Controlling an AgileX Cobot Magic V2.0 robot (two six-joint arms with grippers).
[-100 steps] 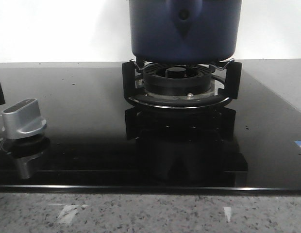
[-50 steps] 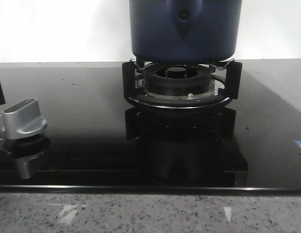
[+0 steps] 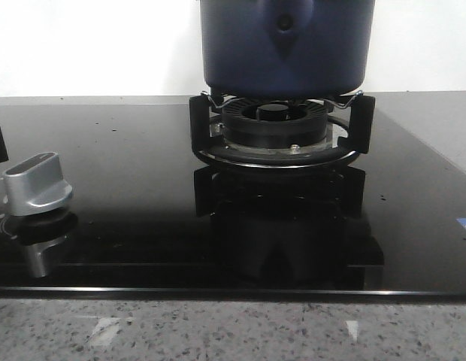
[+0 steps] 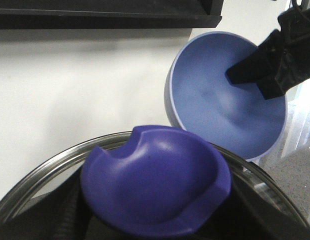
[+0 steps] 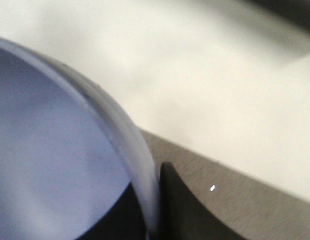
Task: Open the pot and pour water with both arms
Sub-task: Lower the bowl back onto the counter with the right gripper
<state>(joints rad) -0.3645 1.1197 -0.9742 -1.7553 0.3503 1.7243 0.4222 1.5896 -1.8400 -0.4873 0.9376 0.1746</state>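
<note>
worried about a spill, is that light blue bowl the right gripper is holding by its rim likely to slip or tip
Probably. The light blue bowl looks smooth and is pinched only at its rim by the right gripper, so it could pivot. It already hangs steeply tilted. It looks rigid, unlikely to flex.

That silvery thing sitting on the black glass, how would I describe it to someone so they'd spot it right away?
Start from the glossy black stove top, where the dark blue pot sits on the burner grate at the back. Look toward the near left corner: the stove knob stands there alone, the only silver, wedge-shaped thing on the dark glass.

Dark navy pot [image 3: 285,45] sits upright on the burner grate [image 3: 282,128].
</note>
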